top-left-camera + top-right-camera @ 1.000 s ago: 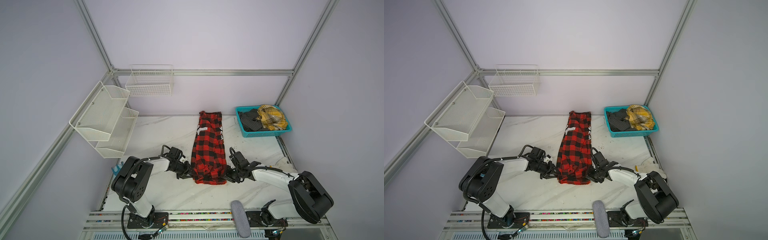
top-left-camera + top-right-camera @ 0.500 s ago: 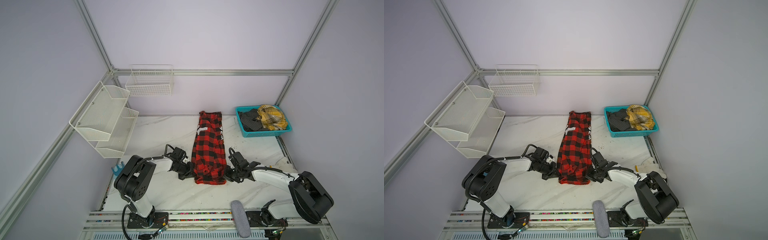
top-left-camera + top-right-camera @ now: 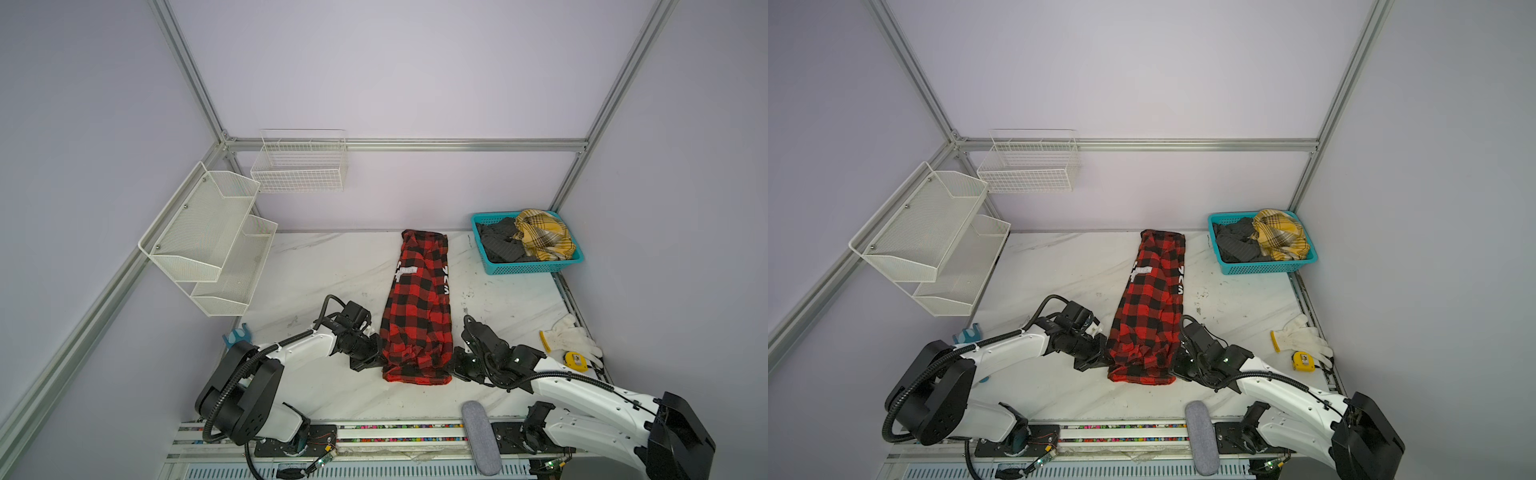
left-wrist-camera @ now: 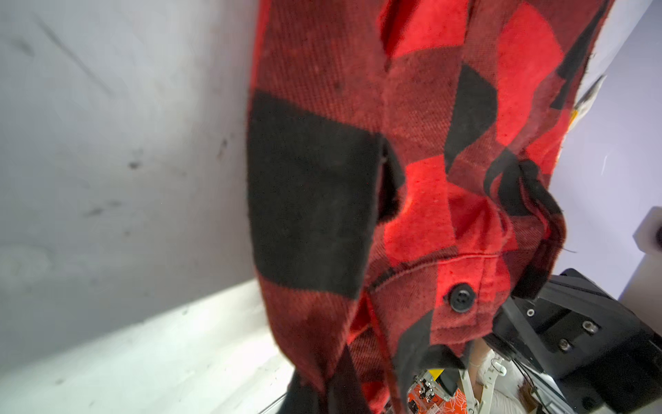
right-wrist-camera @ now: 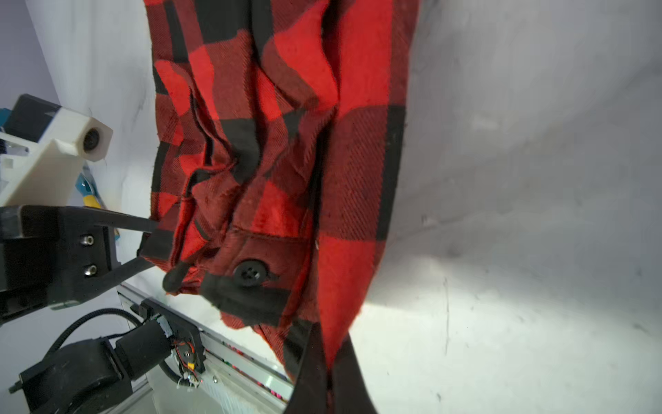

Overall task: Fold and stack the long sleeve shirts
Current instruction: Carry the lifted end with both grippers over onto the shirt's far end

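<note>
- White marble-pattern table (image 3: 332, 266): scuffed; clock directions below are read on it in both top views, 12 at the far wall.
- Rack (image 3: 208, 237): white mesh, two tiers, on the side wall at 9 to 10 o'clock.
- Shirt (image 3: 417, 316): red-and-black check, folded into a long narrow strip that runs from 12 to 6 o'clock through the table's middle; white letters show on its far half; the near end is bunched and held just off the table.
- Wire basket (image 3: 299, 166): white, on the back wall at 11 o'clock.
- Teal basket (image 3: 528, 270): at 2 o'clock, holding a yellow plaid garment (image 3: 540, 232) and dark cloth (image 3: 498, 245).
- Left gripper (image 3: 376, 361): at 7 o'clock, low over the table, jaws pinched together on the shirt's near left corner.
- Right gripper (image 3: 453, 368): at 5 o'clock, low, jaws clamped on the shirt's near right corner.
- Pad (image 3: 480, 436): grey, oblong, on the front rail at 6 o'clock.
- Glove (image 3: 569, 338): white, at 4 o'clock.
- Tape (image 3: 575, 359): yellow measure, just beside the glove.
- Button (image 5: 249, 272): black, on a cuff at the shirt's near end.
</note>
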